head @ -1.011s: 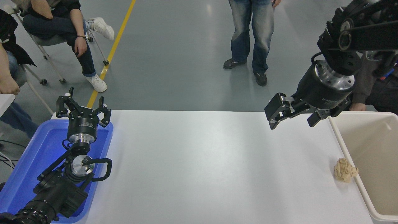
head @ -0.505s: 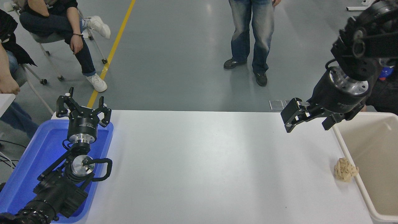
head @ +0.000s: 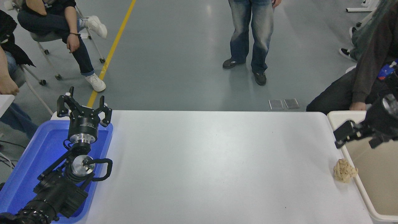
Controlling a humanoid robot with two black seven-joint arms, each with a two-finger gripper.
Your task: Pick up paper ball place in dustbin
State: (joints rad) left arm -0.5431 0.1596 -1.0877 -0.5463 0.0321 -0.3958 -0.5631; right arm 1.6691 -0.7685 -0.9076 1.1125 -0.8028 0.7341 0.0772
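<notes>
The small crumpled tan-beige paper ball (head: 345, 170) lies on the white table (head: 211, 161) at its right edge, toward the near right corner, touching or just beside the thick rounded rim of the large cream-beige rectangular plastic dustbin (head: 360, 183), which stands against that edge. The ball is outside the bin and nothing grips it.

The right black gripper (head: 357, 139) enters from the right side and hangs over the far left rim of the dustbin, above and beyond the ball, apart from it. Its fingers are spread wide and empty.

The left black gripper (head: 83, 107) is parked at the far left corner, over the shallow bright blue plastic tray (head: 34, 155), fingers spread apart and holding nothing.

Past the far edge, a person in blue jeans (head: 251, 34) stands on the grey floor; a seated person (head: 363, 77) is close behind the dustbin's far end, and others sit at far left. Between ball and right gripper the table surface carries no object.
</notes>
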